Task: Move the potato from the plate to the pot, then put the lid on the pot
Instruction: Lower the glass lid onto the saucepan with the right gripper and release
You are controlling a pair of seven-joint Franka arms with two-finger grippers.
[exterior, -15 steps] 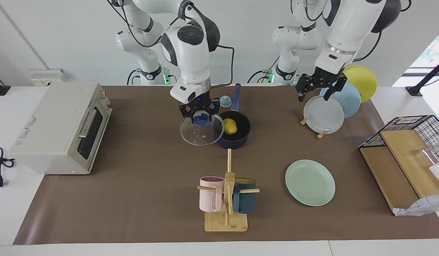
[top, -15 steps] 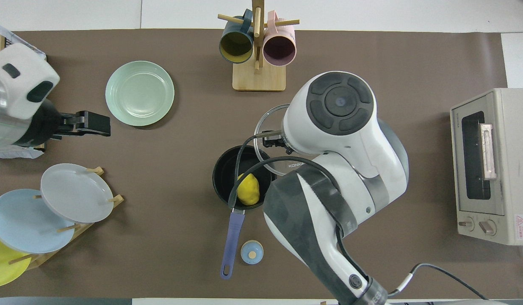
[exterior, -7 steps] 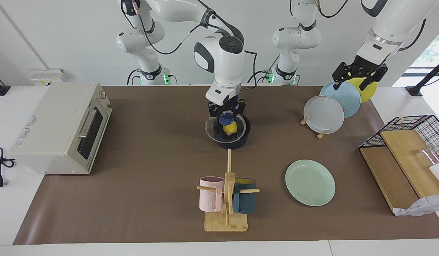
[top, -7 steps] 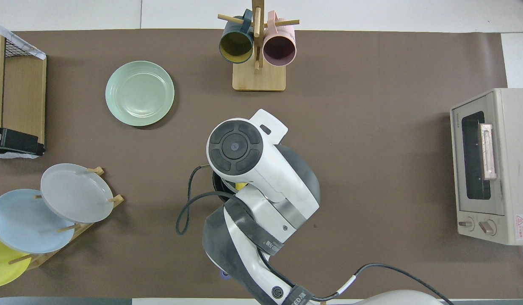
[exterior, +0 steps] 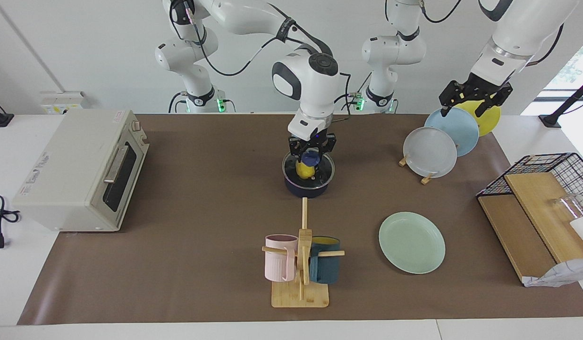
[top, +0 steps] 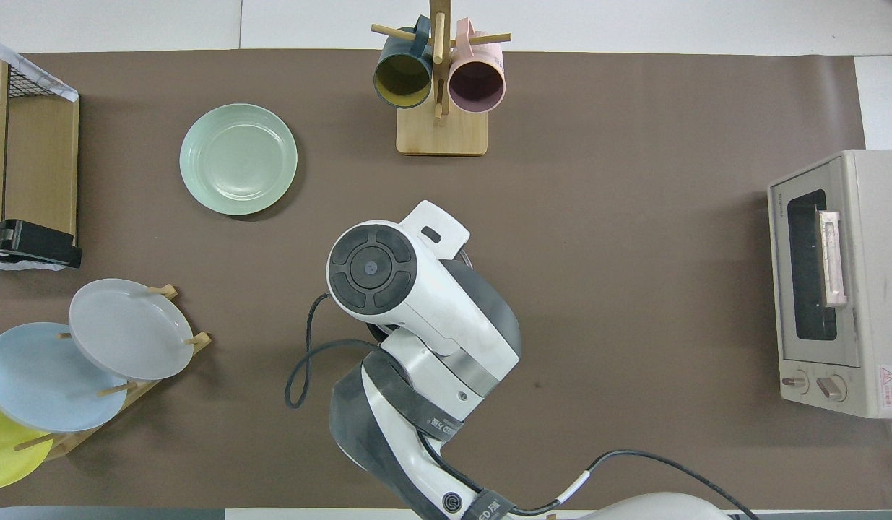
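I take the pot (exterior: 306, 182) as my landmark, standing mid-surface with the mug rack (exterior: 300, 264) farther from the robots; the lid (exterior: 308, 168) is held just above its rim, the potato (exterior: 304, 170) visible through the glass inside; the right gripper (exterior: 311, 152) is directly over the pot, its fingers (exterior: 296, 150) closed on the lid's blue knob; in the overhead view the right arm hides pot and lid almost entirely. The plate (exterior: 411, 242) sits bare, farther from the robots than the pot and toward the left arm's end. The left gripper (exterior: 471, 97) hangs over the rack of upright plates (exterior: 440, 144), well apart from the pot, fingers spread and holding nothing; that arm waits.
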